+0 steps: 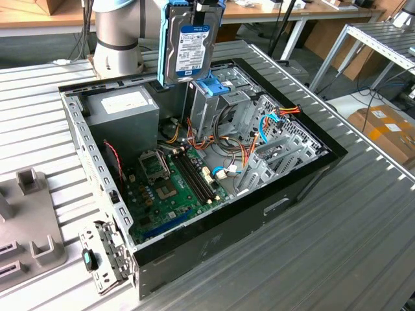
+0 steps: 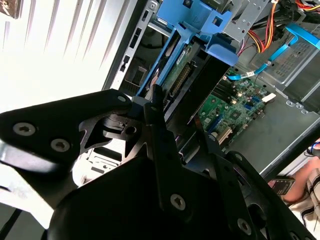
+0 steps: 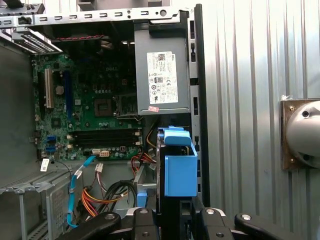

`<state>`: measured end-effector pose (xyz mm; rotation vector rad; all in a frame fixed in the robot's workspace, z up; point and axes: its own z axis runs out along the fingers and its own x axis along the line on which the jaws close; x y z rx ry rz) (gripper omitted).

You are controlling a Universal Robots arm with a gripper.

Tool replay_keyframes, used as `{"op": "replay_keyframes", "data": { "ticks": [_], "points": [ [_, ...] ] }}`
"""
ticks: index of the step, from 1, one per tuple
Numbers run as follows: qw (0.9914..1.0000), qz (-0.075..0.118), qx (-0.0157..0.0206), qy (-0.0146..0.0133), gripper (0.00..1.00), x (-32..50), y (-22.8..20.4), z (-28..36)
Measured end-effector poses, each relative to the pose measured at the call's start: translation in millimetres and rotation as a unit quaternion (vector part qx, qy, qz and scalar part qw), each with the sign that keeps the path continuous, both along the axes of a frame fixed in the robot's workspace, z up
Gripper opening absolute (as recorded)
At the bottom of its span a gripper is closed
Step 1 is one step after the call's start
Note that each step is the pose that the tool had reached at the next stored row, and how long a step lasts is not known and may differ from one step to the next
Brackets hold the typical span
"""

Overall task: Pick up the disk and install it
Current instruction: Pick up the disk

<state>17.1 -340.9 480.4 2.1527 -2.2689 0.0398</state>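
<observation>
Ribbed metal tabletop [image 1: 363, 214] carries the open computer case [image 1: 292, 188] lying on its side; take its upright drive cage [image 1: 211, 110] as your reference. The pickup looks done. The disk [image 1: 191, 42] is off the table, pinched edge-on between the fingers of the gripper [image 3: 175, 216], and hangs upright directly above the cage. Its lower edge sits at the cage's blue bracket [image 1: 211, 86] (touching or just clear, I cannot tell). Installing it is what's left, since the disk is not down inside the cage. You're looking at a flat metal slab with a white-and-blue label, framed by light-blue carrier rails. A grey power supply [image 1: 123, 107] stands beside the cage.
</observation>
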Motion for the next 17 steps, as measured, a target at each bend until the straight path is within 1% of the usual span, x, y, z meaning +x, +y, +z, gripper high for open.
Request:
{"op": "replay_keyframes", "data": {
  "ticks": [5,9,12,16,17],
  "points": [
    [1.0,0.0,0.0,0.0,0.35,0.8,0.0,0.0],
    [1.0,0.0,0.0,0.0,0.35,4.7,0.0,0.0],
    [1.0,0.0,0.0,0.0,0.35,9.6,0.0,0.0],
    [1.0,0.0,0.0,0.0,0.35,21.3,0.3,0.0],
    [1.0,0.0,0.0,0.0,0.35,23.0,0.3,0.0]
  ]
}}
